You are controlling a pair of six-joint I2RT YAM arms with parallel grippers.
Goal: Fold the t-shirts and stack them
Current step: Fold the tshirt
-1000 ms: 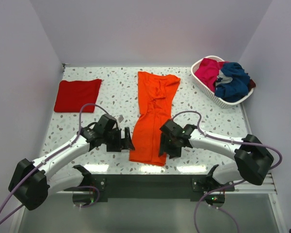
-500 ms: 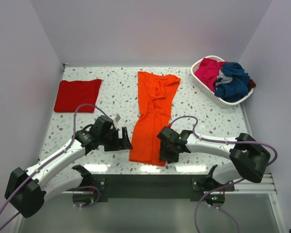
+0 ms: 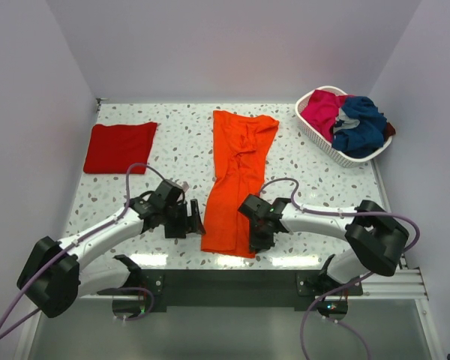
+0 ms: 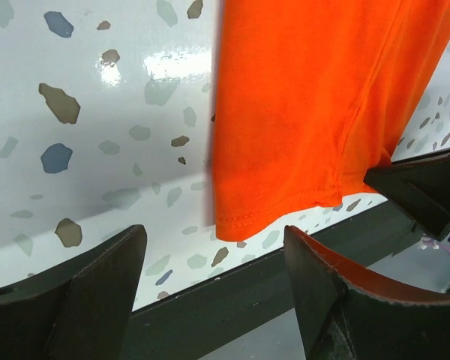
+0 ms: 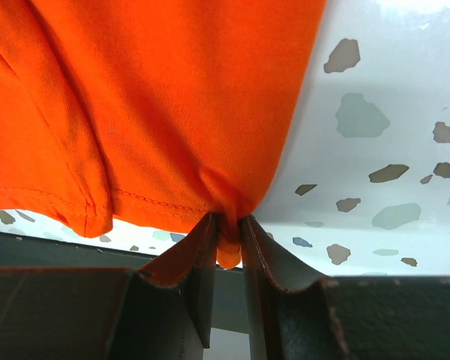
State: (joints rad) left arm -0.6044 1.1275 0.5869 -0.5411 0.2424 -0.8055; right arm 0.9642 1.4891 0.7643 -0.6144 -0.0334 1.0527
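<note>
Right hand [image 5: 229, 227] pinches the one orange t-shirt [image 3: 236, 180]; left hand [image 4: 214, 251] gapes beside; one red t-shirt [image 3: 120, 147] apart.

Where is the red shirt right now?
From above, the red shirt lies folded at the table's far left corner, well left of the orange shirt in the middle.

Robotics lab test cell, plain pale walls [image 3: 232, 45] enclosing a speckled tabletop [image 3: 172, 150], cabled arms [image 3: 105, 232] on a metal rail [image 3: 225, 289]
</note>
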